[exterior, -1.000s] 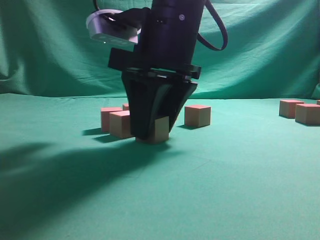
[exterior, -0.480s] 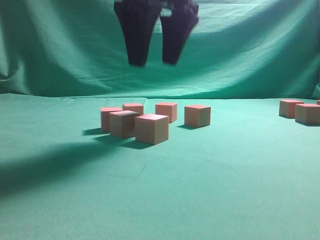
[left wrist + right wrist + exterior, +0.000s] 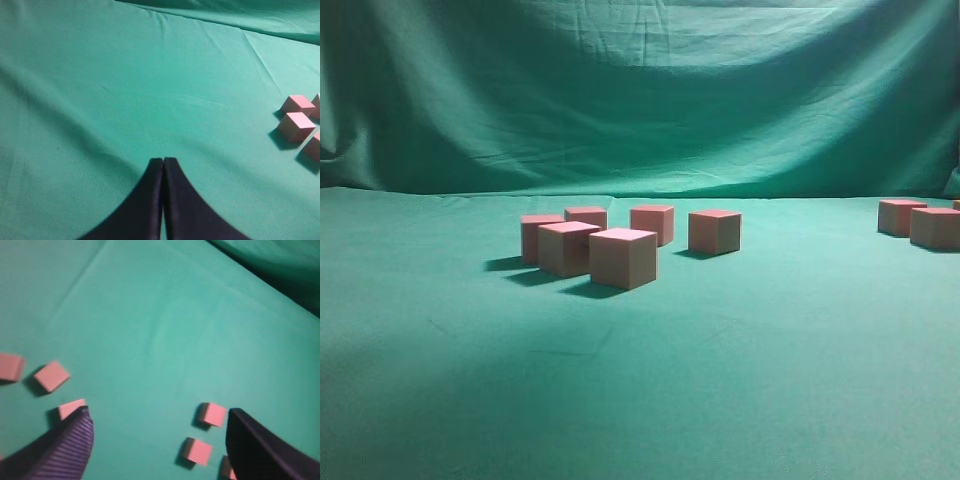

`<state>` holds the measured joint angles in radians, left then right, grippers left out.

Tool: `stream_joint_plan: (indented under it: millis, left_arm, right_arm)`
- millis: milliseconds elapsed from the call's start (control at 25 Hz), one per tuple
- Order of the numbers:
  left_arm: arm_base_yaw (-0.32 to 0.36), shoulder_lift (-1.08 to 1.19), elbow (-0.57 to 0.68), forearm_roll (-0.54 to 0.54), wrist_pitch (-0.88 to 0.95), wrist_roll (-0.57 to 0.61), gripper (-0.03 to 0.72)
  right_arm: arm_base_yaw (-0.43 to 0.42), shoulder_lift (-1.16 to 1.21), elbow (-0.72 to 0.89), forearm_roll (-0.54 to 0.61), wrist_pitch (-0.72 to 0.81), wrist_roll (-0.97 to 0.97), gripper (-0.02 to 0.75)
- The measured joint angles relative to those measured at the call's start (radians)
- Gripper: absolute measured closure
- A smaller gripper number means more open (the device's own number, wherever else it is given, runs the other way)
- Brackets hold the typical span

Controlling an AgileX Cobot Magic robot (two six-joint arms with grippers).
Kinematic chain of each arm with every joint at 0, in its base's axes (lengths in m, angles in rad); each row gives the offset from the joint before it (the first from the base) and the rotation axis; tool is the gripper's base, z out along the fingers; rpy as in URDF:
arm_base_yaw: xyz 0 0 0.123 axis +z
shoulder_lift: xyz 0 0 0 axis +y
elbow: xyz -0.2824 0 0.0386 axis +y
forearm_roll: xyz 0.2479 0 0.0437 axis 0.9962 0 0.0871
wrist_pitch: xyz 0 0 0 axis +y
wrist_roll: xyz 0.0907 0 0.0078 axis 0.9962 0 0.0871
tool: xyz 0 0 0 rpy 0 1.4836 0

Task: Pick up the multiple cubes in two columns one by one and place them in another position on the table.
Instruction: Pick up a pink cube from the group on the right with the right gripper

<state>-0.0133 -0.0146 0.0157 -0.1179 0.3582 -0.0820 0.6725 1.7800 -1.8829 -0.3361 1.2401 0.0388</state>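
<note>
Six cubes (image 3: pixel 623 257) are sitting clustered mid-tabletop (image 3: pixel 740 360), apparently already placed; at least two more (image 3: pixel 920 222) are waiting at the far right. The right gripper (image 3: pixel 157 440) is hanging wide open and empty above the tabletop. The left gripper (image 3: pixel 163 167) is resting closed, holding nothing.

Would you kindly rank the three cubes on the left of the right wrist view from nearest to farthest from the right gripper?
From the right gripper:
1. Cube beside the finger, low down and partly hidden.
2. Middle cube, farther up-left.
3. Edge cube, cut off at the left border.
</note>
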Motion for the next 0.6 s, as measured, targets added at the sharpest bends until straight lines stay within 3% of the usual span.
stream_joint_plan:
  millis: [160,360,480,600]
  left_arm:
    - [0.000,0.000,0.000,0.000,0.000,0.000,0.688]
    - [0.000,0.000,0.000,0.000,0.000,0.000,0.688]
    - [0.000,0.000,0.000,0.000,0.000,0.000,0.688]
    - [0.000,0.000,0.000,0.000,0.000,0.000,0.688]
  right_arm:
    - [-0.202,-0.060,0.067,0.039,0.000,0.087,0.180]
    - [-0.424,-0.053,0.272,0.152,0.002,0.121,0.180]
    - [-0.494,-0.036,0.394,0.207,-0.050,0.125,0.180]
    - [-0.509,-0.009,0.486,0.248,-0.177,0.125,0.180]
